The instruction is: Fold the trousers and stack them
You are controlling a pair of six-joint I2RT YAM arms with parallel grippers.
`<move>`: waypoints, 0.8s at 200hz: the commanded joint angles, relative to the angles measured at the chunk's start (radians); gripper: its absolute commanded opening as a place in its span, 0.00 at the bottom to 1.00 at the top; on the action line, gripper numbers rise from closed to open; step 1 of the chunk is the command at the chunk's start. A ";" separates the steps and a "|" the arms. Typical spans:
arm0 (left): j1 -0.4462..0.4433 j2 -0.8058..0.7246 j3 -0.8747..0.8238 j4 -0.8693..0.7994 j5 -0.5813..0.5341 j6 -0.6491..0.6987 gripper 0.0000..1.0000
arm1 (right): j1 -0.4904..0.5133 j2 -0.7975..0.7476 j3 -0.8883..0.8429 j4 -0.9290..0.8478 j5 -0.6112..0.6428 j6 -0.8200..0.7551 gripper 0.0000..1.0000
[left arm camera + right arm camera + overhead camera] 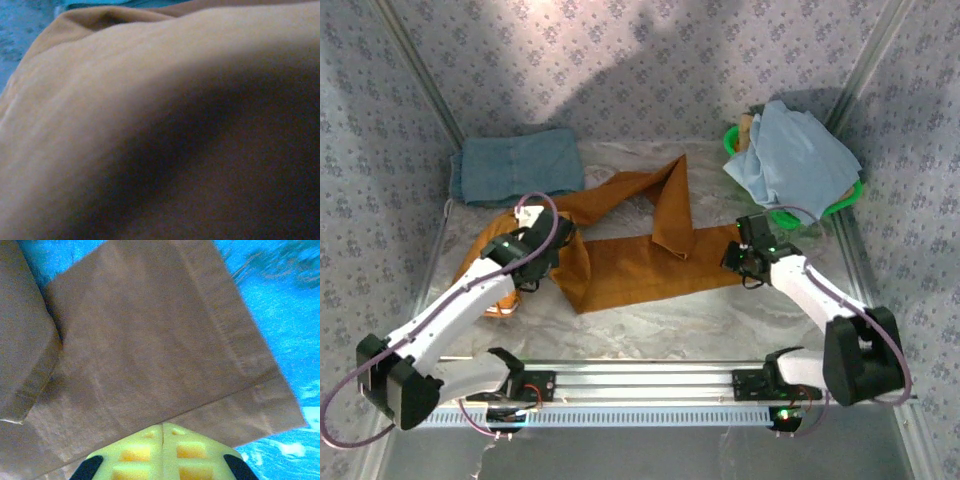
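Sprawling across the marbled grey tabletop [650, 320], between flower-patterned walls [620, 70]: the trousers [640, 265], one rust-orange pair. Counting three garments, with one folded denim pair [515, 165] behind and one pale blue garment [795, 150] heaping a green basket [732, 138]. Pinching the trousers' left end, left fingers [538, 262] closed; clamping the right hem, right fingers [135, 452] pressed together.

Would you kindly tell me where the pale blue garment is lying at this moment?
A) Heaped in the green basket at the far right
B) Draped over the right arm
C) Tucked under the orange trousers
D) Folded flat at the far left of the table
A: the pale blue garment sits heaped in the green basket at the far right corner, while the orange trousers lie spread mid-table.
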 commanded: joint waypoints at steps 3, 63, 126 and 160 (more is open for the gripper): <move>-0.064 -0.024 0.118 -0.063 0.227 0.090 0.00 | -0.060 -0.091 -0.035 -0.083 0.045 0.015 0.00; -0.241 -0.121 0.208 0.069 0.716 0.178 0.00 | -0.128 -0.190 0.005 -0.132 -0.023 -0.008 0.00; 0.123 -0.002 0.281 0.258 1.238 0.173 0.00 | -0.098 -0.139 0.071 -0.077 -0.049 0.001 0.00; 0.386 0.214 0.185 0.474 1.500 0.141 0.00 | -0.045 -0.059 0.109 -0.034 -0.049 0.015 0.00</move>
